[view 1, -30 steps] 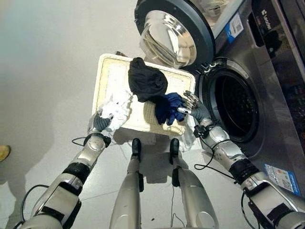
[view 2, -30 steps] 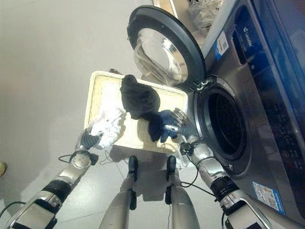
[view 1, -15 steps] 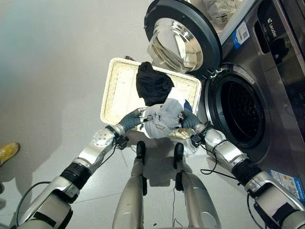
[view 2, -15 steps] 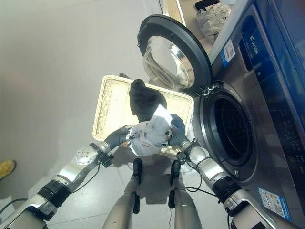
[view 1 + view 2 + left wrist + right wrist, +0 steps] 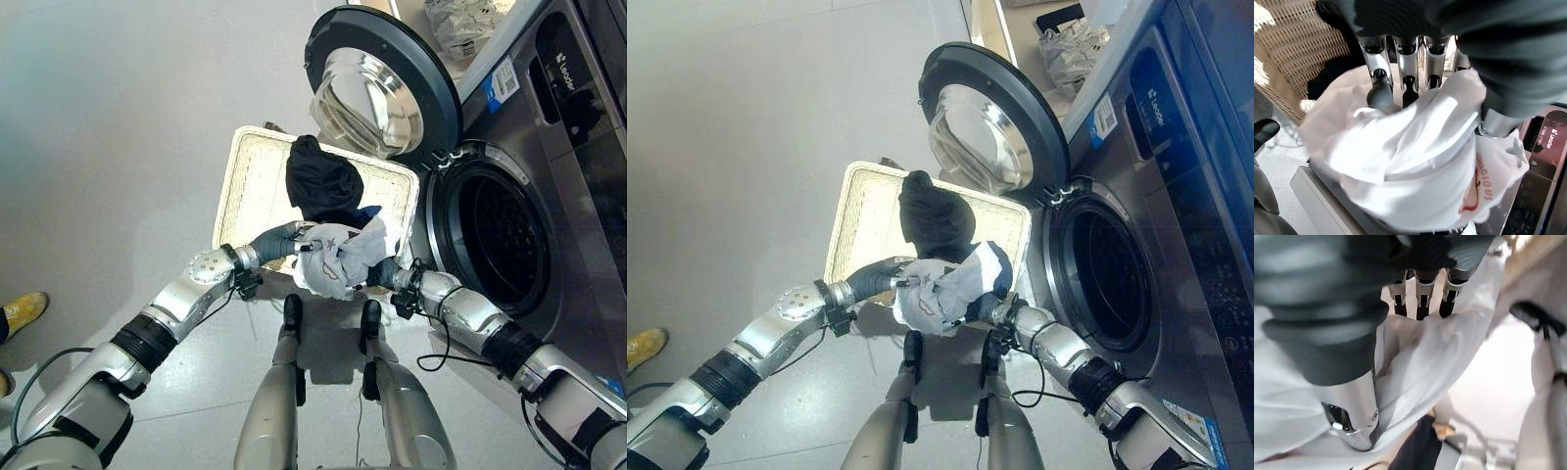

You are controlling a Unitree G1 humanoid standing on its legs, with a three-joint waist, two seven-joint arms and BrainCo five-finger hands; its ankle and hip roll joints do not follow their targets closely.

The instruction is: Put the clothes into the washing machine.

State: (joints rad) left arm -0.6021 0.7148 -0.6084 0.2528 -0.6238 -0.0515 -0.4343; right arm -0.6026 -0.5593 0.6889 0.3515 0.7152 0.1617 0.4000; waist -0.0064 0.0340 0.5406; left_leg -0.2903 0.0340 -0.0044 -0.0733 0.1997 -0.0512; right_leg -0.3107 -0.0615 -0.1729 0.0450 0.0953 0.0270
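Your left hand (image 5: pixel 277 241) clenches and your open right hand (image 5: pixel 384 274) touches one white garment (image 5: pixel 338 257), lifted since a second ago above the basket's (image 5: pixel 245 186) near edge. One black garment (image 5: pixel 321 181) lies inside. One washing machine (image 5: pixel 490 235), door (image 5: pixel 377 83) open.

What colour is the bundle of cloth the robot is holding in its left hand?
White, with a small red print; the bundle of cloth shows best in the left wrist view.

The light is bright and soft. The floor (image 5: pixel 118 117) shines pale with a faint shadow beside the basket (image 5: pixel 253 171). The glass door (image 5: pixel 377 93) has shiny glare. Both wrist views are blurry up close, and the white cloth (image 5: pixel 1400 161) looks very bright.
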